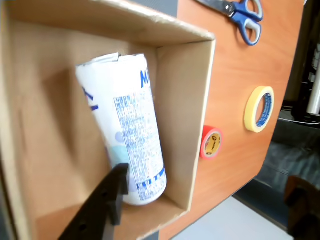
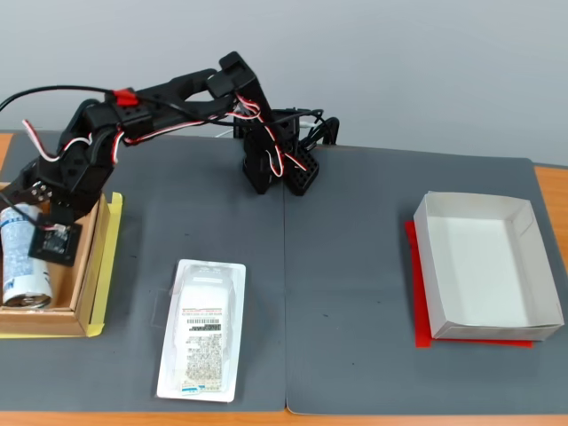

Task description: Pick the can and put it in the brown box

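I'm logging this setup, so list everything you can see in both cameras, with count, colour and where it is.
can: one, white with blue print, lying inside the brown box.
brown box: one, brown cardboard, far left of the fixed view.
blister pack: one, white, on the grey mat, front centre-left.
tray box: one, white-grey, right side, on a red sheet.
grey mat: dark grey, covering most of the table.
scissors: one pair, blue handles, on wooden table, wrist view.
tape rolls: two, yellow and red-orange, beside the box.
arm: one, black, reaching left.
gripper: black, over the box; part open.
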Action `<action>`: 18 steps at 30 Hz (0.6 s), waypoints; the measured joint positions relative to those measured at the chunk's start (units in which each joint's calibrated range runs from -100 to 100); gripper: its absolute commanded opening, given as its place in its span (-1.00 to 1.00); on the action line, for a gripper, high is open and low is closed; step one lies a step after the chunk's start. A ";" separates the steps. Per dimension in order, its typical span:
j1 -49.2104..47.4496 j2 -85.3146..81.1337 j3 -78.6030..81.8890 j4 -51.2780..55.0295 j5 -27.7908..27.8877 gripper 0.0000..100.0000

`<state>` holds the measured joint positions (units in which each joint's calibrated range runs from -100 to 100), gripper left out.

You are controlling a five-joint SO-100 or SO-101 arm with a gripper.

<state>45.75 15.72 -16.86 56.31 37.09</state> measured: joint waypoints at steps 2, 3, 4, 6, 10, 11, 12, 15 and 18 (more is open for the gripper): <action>-0.37 -3.38 3.17 2.94 0.00 -0.32; -0.74 -5.16 4.99 4.07 0.00 -0.32; -1.18 -7.02 6.80 5.02 -0.15 -0.32; -2.00 -11.16 10.52 6.31 -1.22 -0.32; -4.21 -19.86 16.95 6.75 -5.08 -0.32; -4.88 -22.23 18.31 6.83 -6.11 -0.32; -5.69 -24.51 19.58 6.83 -6.98 -0.32; -8.28 -31.02 22.94 6.92 -9.28 -0.32; -11.46 -36.86 26.84 6.92 -11.62 -0.32</action>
<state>34.29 -21.13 9.97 63.24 25.47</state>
